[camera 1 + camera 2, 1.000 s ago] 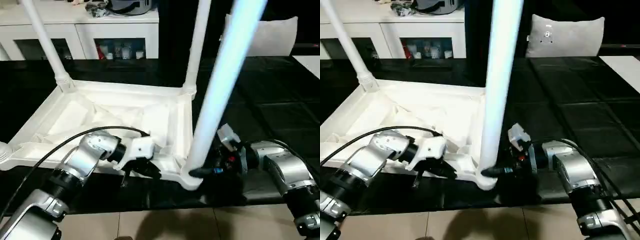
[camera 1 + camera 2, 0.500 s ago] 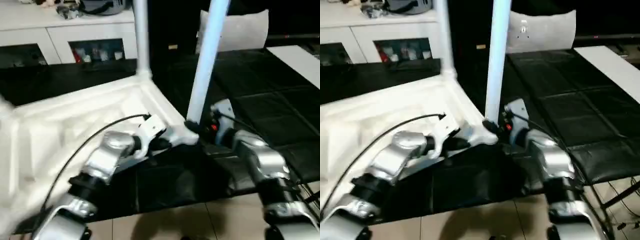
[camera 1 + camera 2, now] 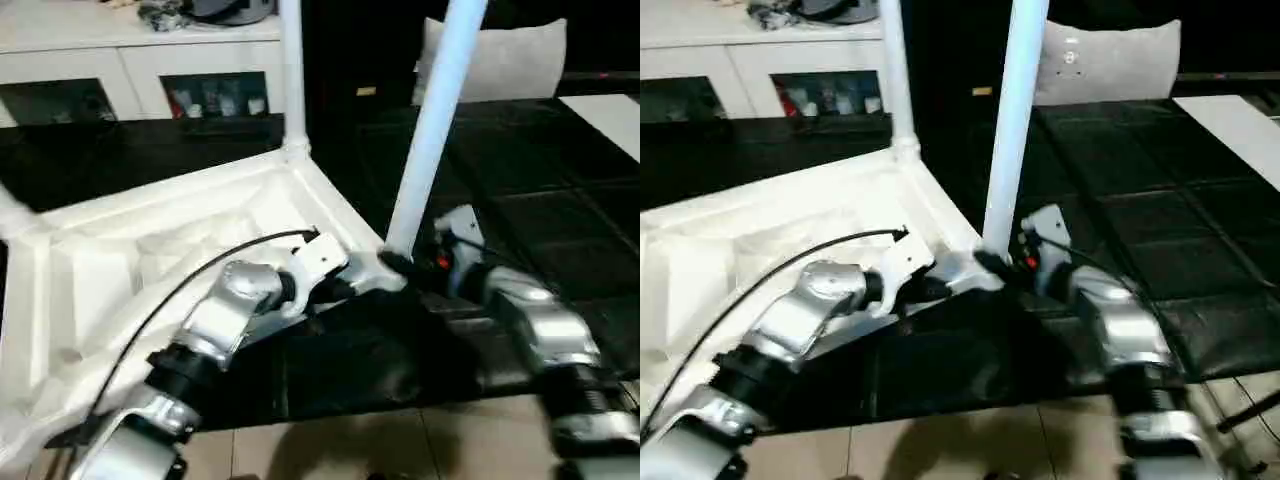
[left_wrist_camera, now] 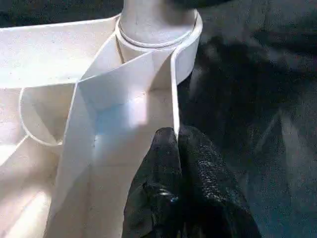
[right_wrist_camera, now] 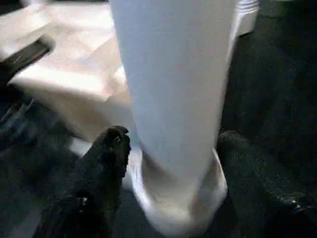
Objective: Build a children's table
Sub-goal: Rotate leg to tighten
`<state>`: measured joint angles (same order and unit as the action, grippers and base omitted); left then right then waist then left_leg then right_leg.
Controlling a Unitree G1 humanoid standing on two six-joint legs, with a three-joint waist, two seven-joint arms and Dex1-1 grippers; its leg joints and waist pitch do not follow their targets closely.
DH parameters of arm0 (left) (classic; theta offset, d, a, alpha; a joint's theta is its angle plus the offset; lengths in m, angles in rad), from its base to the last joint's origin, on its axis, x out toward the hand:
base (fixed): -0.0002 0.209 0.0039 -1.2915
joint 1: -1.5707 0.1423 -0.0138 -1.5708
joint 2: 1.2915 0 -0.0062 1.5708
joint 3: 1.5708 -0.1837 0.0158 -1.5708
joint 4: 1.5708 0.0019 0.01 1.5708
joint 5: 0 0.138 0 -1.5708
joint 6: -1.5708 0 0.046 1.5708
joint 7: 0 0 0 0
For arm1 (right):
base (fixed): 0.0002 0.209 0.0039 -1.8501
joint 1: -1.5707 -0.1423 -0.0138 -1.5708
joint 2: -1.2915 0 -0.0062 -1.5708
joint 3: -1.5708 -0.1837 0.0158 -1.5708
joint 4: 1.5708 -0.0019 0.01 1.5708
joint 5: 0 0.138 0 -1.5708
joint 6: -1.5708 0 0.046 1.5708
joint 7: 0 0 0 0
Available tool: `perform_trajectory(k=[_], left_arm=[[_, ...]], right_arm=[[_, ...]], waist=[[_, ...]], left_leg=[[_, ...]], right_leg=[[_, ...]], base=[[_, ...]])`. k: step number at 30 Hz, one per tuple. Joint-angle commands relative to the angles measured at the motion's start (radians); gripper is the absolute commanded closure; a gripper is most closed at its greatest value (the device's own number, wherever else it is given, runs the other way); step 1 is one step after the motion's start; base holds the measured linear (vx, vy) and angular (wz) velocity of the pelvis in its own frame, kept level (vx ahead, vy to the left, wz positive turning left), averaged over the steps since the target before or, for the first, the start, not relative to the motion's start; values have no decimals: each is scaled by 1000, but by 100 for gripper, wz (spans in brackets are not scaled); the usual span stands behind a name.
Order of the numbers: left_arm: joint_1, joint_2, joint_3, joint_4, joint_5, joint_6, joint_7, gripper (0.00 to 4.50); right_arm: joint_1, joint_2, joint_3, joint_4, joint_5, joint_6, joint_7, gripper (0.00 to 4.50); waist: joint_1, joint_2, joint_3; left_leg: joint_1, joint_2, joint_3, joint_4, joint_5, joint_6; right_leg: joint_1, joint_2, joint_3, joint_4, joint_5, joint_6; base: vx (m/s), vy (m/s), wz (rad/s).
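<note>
On the black surface (image 3: 520, 210), we swung the tabletop (image 3: 150, 250) round, left fingers (image 4: 171, 163) pinching its rim, right fingers (image 5: 111, 148) loosening around the seated leg (image 3: 425, 140).

No readable text, label or number anywhere; cushion (image 3: 1110, 62) mark illegible.

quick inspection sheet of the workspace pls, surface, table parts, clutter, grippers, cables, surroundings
surface: black padded mat, with tiled floor at its near edge.
job's things: table top lies underside up; near leg stands in the near corner socket; far leg stands in the far corner.
clutter: nothing seen on the mat.
grippers: left gripper shut on the table top's rim beside the socket; right gripper has its fingers either side of the near leg's base, contact unclear.
cables: black cable arcs over the left forearm.
surroundings: white cabinet with glass doors, grey cushion.
</note>
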<state>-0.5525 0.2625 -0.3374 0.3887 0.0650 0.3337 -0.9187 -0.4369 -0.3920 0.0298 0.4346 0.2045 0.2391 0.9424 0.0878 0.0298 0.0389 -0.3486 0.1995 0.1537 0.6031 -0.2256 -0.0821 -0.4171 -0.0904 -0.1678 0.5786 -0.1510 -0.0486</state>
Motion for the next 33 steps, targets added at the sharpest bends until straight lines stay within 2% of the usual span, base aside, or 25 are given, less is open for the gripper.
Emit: perform_trajectory(k=[1,6,7,10,13,14,16,19,26,29,33], left_arm=[[-5,29,-22,-16,4,-47,-62,450],[-3,97,-62,-8,0,-140,-186,450],[-4,125,-82,0,-3,-194,-246,450],[-2,163,-113,-3,-8,-244,-339,450],[-4,187,-143,-6,1,-285,-396,450],[-4,191,-149,-7,2,-292,-406,450],[-5,196,-158,-8,5,-303,-421,450],[-11,196,-167,2,7,-326,-436,450],[-28,176,-170,45,14,-360,-431,450],[-26,174,-167,47,12,-356,-425,450],[-19,155,-139,46,-17,-294,-403,450]], right_arm=[[7,-29,26,-42,29,-7,101,111],[17,-85,65,-71,46,-25,250,111],[13,-101,80,-64,49,-47,304,111],[2,-112,95,-41,45,-85,368,111],[-12,-117,107,-26,54,-89,420,137],[-14,-118,111,-24,53,-91,429,148],[-17,-121,119,-21,50,-95,441,170],[-21,-124,138,-16,57,-93,490,188],[-16,-113,164,-16,68,-82,568,239],[-14,-111,167,-15,68,-80,567,254],[8,-106,155,-33,75,-51,541,259]], waist=[[6,-6,-70],[12,-7,-71],[13,-6,-70],[23,-6,-73],[34,-4,-72],[35,-7,-71],[42,-5,-71],[49,-7,-71],[56,-7,-73],[56,-7,-72],[56,-7,-71]], left_leg=[[-9,27,1,-57,-52,120],[-10,31,0,-56,-47,129],[-10,31,0,-56,-48,128],[-8,34,0,-56,-42,124],[-4,38,2,-57,-49,118],[-5,39,2,-58,-49,116],[-3,41,2,-58,-55,107],[-4,38,3,-59,-59,98],[-3,39,3,-58,-57,96],[-4,38,2,-59,-61,91],[-3,37,4,-59,-68,85]], right_leg=[[84,-65,63,-69,-276,-103],[82,-66,64,-65,-261,-110],[81,-66,64,-66,-264,-112],[79,-67,65,-61,-255,-118],[76,-68,68,-59,-256,-128],[77,-68,68,-59,-256,-127],[77,-70,69,-58,-261,-128],[78,-70,69,-60,-280,-117],[77,-69,69,-61,-287,-107],[78,-70,68,-63,-302,-101],[78,-69,67,-67,-324,-91]], base=[[0,0,0],[0,0,0],[0,0,0],[0,0,0],[0,0,0],[0,0,0],[0,0,0],[0,0,0],[0,0,0],[0,0,0],[0,0,0]])
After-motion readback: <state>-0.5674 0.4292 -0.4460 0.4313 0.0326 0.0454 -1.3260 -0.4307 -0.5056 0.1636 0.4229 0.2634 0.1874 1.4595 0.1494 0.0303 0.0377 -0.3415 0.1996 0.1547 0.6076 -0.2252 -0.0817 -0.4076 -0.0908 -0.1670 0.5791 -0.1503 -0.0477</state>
